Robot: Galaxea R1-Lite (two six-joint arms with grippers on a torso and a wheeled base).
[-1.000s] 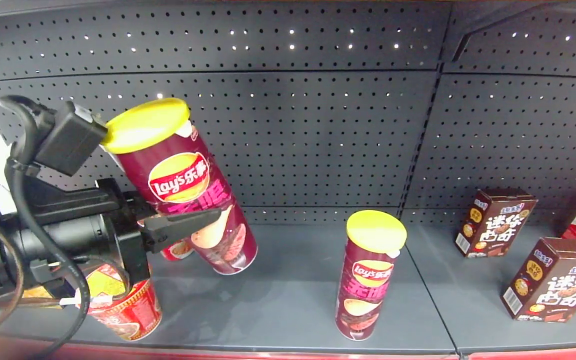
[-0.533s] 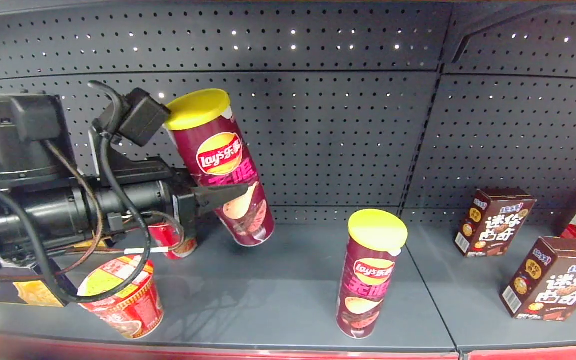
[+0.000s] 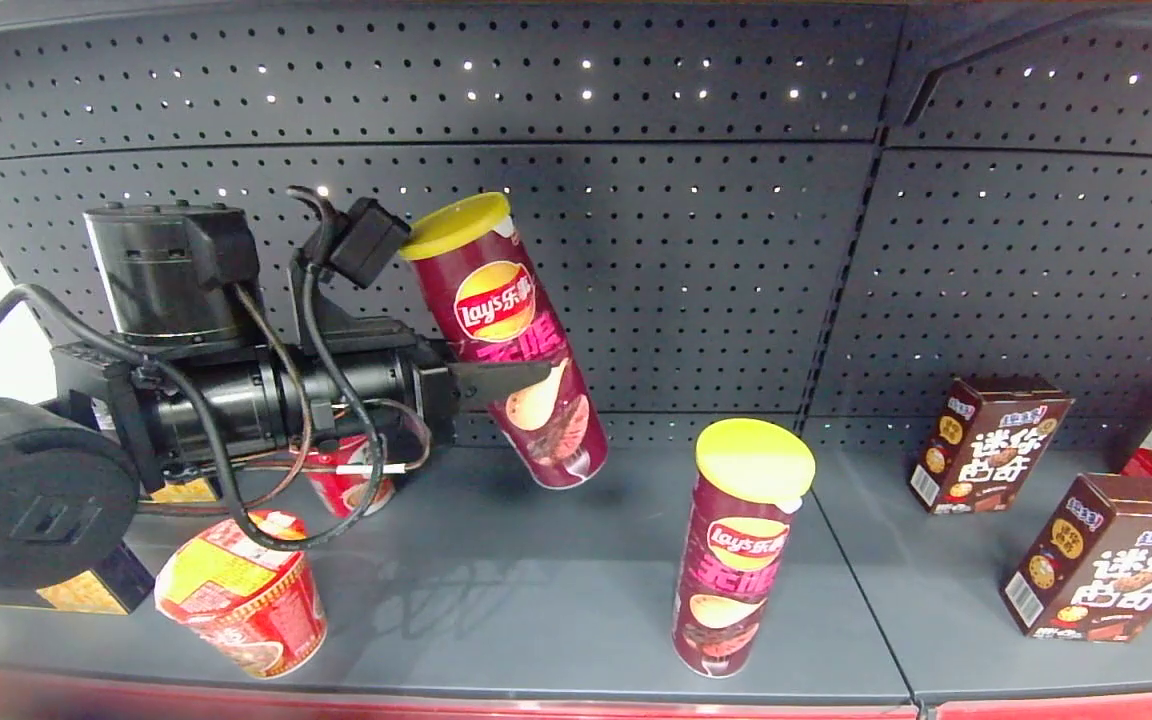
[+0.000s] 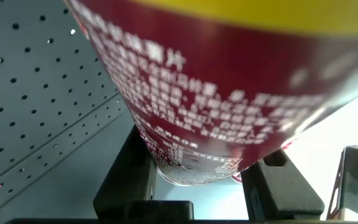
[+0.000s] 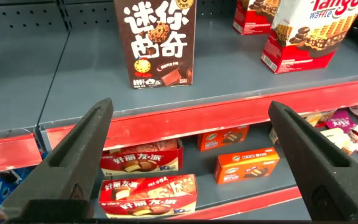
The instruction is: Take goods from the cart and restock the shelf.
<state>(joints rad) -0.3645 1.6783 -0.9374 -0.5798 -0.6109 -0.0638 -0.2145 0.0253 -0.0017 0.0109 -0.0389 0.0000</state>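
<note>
Risk 1, nearest the front edge: clipping the noodle cup (image 3: 241, 595), which leans on the shelf (image 3: 536, 610) just below the left arm (image 3: 236, 400) and its hanging cables. Judged likely to tip the cup over the edge on any downward sweep.

Risk 2: toppling the standing can (image 3: 744, 550), upright near the front and just beside the probable set-down spot, through a sideways swing of the load.

Risk 3, mid-depth: letting go of the held can (image 3: 511, 310) while tilted, lid leaning toward the arm, base toward the standing can and seemingly clear of the shelf floor. Judged to fall or roll unless righted and lowered first.

Risk 4, farthest: pushing too deep and jamming the lid against the pegboard (image 3: 686, 280).

Grips the held can at mid-body with the left gripper (image 3: 521, 378), fingers (image 4: 126, 180) clamped on both sides. Keeps the right gripper (image 5: 190, 107) spread wide and empty, facing a brown carton (image 5: 156, 40) on another shelf section.

Containers, front to back:
- Noodle cup sealed under its foil.
- 2 cans capped with yellow lids.
- Small red cup (image 3: 346, 485) behind the arm, top hidden.
- 2 brown boxes (image 3: 991, 445) to the right, closed.

Contents unseen in all.
</note>
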